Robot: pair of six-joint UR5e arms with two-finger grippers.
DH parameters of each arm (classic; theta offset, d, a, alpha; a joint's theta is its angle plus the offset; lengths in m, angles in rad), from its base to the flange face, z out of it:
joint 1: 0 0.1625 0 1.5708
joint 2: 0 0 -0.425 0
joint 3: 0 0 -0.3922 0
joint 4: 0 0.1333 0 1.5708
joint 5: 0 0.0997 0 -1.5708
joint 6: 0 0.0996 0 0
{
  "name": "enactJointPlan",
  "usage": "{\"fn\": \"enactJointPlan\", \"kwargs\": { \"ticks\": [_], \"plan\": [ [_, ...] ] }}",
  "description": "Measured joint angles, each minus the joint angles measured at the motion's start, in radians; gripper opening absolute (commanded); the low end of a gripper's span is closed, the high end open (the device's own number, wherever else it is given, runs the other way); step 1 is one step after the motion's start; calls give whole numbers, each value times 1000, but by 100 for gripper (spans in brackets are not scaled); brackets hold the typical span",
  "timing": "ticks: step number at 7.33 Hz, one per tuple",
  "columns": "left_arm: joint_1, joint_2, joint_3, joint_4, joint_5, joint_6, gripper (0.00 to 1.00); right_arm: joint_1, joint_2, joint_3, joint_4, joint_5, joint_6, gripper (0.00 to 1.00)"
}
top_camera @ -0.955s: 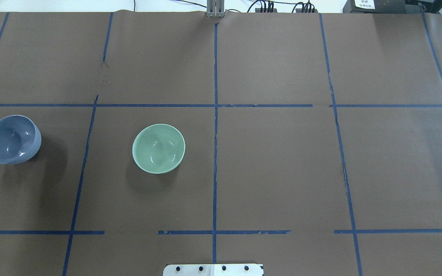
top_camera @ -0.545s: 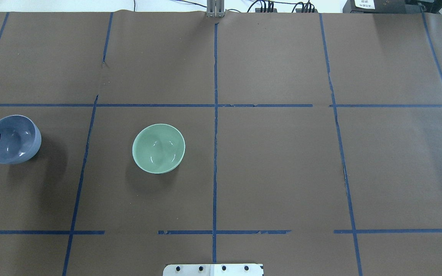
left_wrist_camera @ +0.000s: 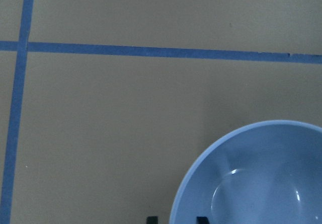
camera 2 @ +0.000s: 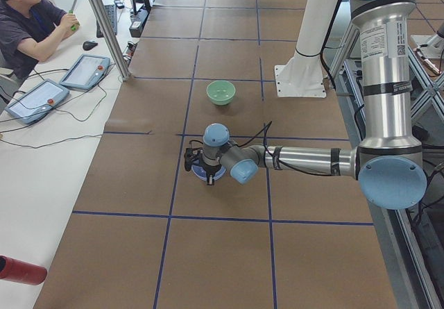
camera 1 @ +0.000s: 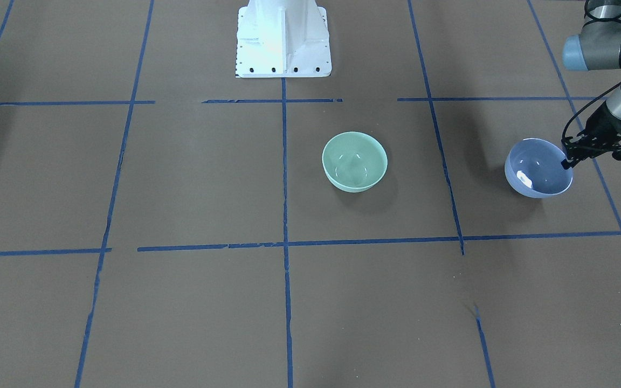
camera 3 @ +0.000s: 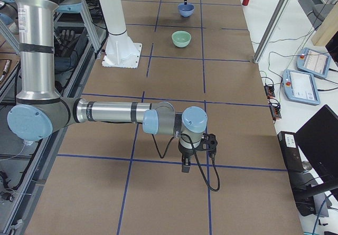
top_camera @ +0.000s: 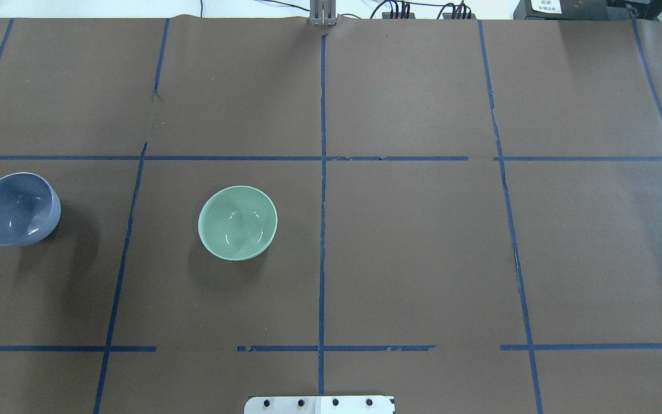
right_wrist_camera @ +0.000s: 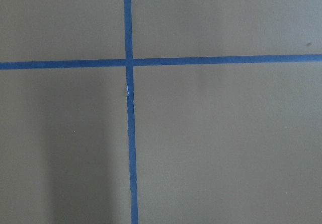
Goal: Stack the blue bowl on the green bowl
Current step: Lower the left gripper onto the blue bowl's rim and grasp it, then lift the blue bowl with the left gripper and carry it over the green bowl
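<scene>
Left wrist-mounted view: your left gripper (left_wrist_camera: pixel 176 220) stands open astride the rim of the blue bowl (left_wrist_camera: pixel 261 178); right gripper (camera 3: pixel 185 167), you cannot tell.

Blue bowl (top_camera: pixel 18 210) and green bowl (top_camera: pixel 238 223) glossy, table paper (top_camera: pixel 423 259) matt

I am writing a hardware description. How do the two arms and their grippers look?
The left arm and right arm are silver tubes with light-blue joint caps. The left gripper and right gripper are black, each with a looping black cable.
</scene>
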Motion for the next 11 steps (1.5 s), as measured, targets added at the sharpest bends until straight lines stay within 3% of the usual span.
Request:
{"fn": "enactJointPlan", "kwargs": {
  "ticks": [2, 3, 5, 8, 11],
  "plan": [
    [-7, -21, -158, 200, 0, -1, 0, -1, 0, 0, 0, 0, 0, 100],
    [-9, -63, -252, 336, 1, -27, 0, -1, 0, 0, 0, 0, 0, 100],
    [6, -206, -337, 506, 0, -186, 0, -1, 1, 0, 0, 0, 0, 100],
    [185, -405, -346, 559, 13, -531, 0, 0, 1, 0, 0, 0, 0, 100],
    [378, -459, -343, 562, 104, -723, 0, 0, 0, 0, 0, 0, 0, 100]
  ]
}}
